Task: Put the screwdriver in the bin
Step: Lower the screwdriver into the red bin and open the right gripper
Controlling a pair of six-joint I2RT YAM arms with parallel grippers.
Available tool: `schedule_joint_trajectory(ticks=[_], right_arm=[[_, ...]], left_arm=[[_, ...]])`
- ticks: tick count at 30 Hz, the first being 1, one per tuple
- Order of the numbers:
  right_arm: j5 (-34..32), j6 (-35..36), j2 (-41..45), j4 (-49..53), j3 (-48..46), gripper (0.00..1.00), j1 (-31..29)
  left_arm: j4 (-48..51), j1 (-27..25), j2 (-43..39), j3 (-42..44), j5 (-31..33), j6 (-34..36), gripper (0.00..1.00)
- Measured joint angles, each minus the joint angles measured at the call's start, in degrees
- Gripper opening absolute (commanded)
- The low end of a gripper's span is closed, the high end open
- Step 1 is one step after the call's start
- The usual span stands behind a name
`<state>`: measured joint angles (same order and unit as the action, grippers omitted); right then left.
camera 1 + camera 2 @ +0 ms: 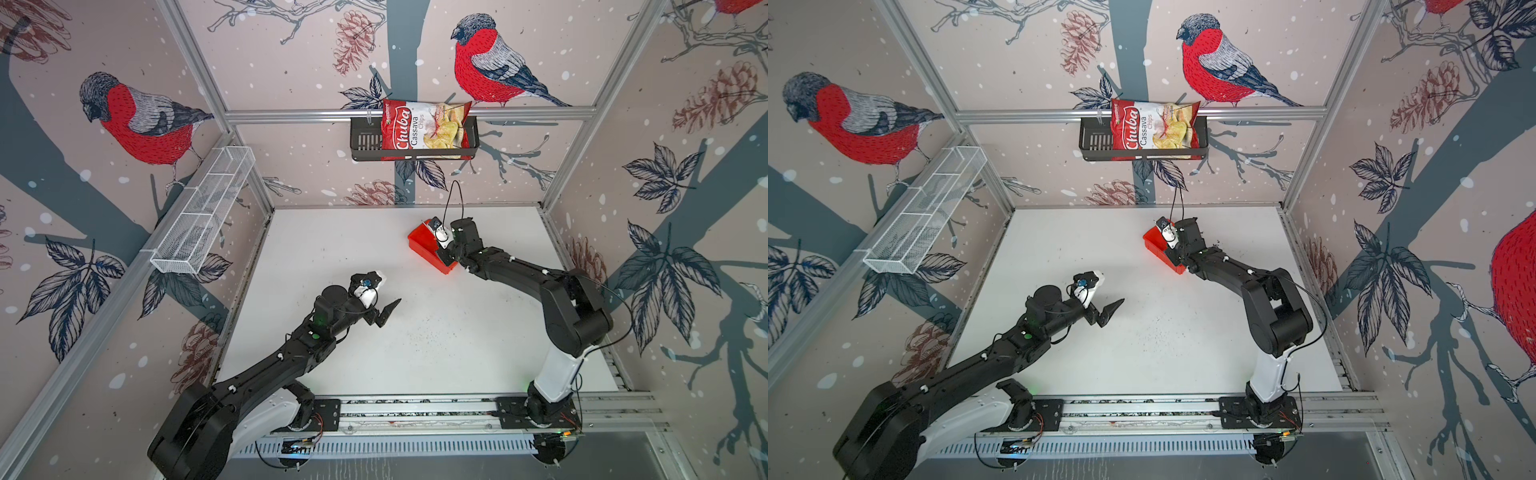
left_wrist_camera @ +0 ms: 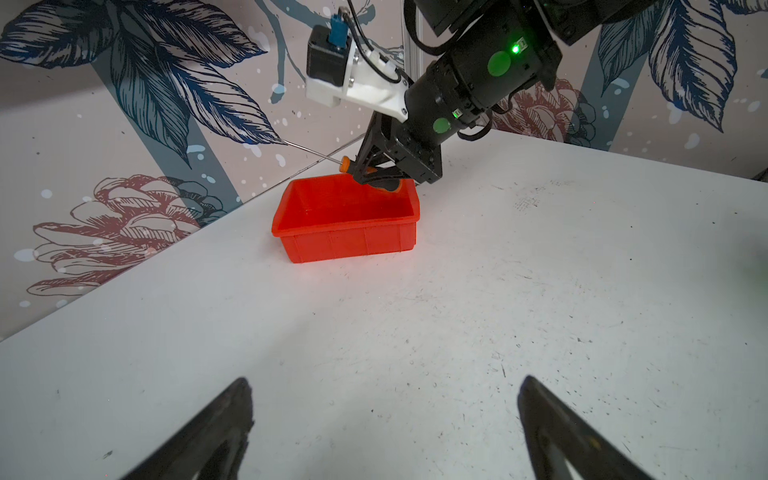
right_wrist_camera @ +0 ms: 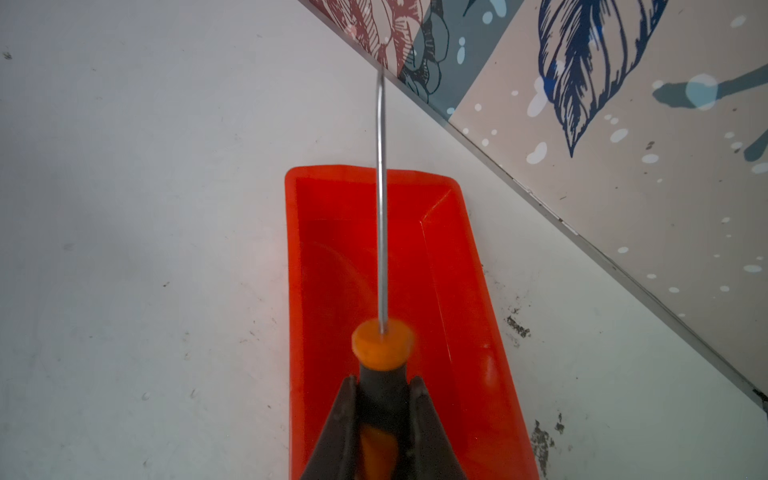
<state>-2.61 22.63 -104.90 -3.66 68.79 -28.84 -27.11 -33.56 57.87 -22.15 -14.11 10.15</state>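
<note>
The screwdriver is held by the right gripper, whose two jaws are pressed against the black part of the handle, just behind the orange collar. It is not yet lying in the bin. In the right wrist view the thin metal shaft runs along the long side of this red-orange tray, above its floor, and the tip goes out beyond the short far rim. In the left wrist view the screwdriver hangs at about the level of the rim of the bin, with the shaft nearly level and the handle end lower, in front of the back wall. I cannot tell if the handle touches the plastic.

In both top views the bin stands on the white table at about 1 o'clock from the middle of the table. The right arm comes over it from the 4 o'clock side and its wrist covers the right part of the bin.

The left gripper is wide open and holds nothing. In a top view the left gripper hovers near the middle of the table, at about 7 o'clock from the bin and well apart from it.

On the back rail, at 12 o'clock, a black slotted basket holds a bag of Chuba Cassava Chips. A long white wire-mesh tray hangs on the wall at about 10 o'clock.
</note>
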Motion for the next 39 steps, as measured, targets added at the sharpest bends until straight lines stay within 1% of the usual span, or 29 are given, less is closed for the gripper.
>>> schedule_joint_trajectory(ticks=[9, 18, 28, 34, 39], right_arm=[[1.9, 0.39, -5.73, 2.95, 4.33, 0.13, 1.73], [2.75, 1.46, -11.21, 5.86, 7.91, 0.14, 2.36], [3.34, 1.46, -14.86, 6.56, 11.17, 0.19, 2.67], [3.32, 1.53, -15.02, 6.05, 11.39, 0.27, 2.75], [2.91, 1.66, -13.49, 7.17, 10.69, 0.42, 2.78]], left_arm=[[0.83, 0.0, -0.24, 0.02, 0.61, 0.39, 0.98], [0.87, 0.0, -1.53, 0.07, 0.76, 0.39, 0.98], [1.25, -0.04, -2.69, 0.26, 0.94, 0.37, 0.98], [2.25, -0.07, -3.19, 0.28, 1.14, 0.37, 0.98], [2.91, -0.07, -3.43, 0.22, 1.73, 0.42, 0.98]])
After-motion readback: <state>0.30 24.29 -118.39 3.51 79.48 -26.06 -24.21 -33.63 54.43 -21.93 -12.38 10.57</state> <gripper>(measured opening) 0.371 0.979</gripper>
